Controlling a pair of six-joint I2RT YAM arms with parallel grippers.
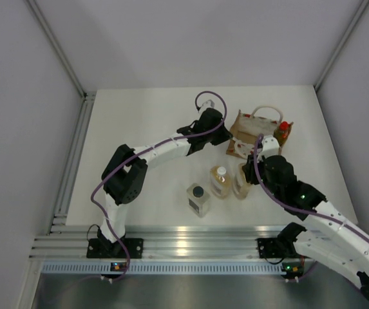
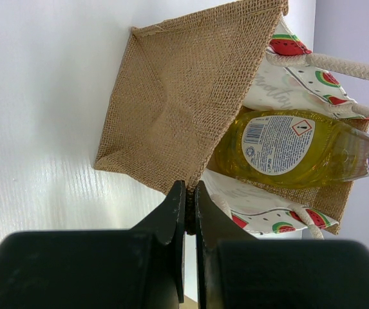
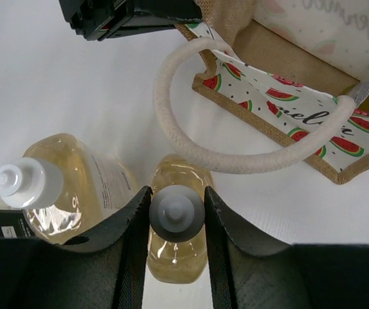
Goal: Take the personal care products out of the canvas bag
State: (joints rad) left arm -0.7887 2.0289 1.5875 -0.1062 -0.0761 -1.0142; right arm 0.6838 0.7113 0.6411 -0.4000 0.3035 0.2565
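We record white links and black joints on the left arm (image 1: 161, 149) and right arm (image 1: 329, 219). Purple cables (image 1: 208, 95) run along both.

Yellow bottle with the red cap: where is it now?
In the top view the yellow bottle lies at the right side of the canvas bag, red cap pointing away from the arms; whether it is fully out is unclear.

Rough burlap bag (image 2: 171, 96), glossy plastic bottle (image 3: 174, 254)
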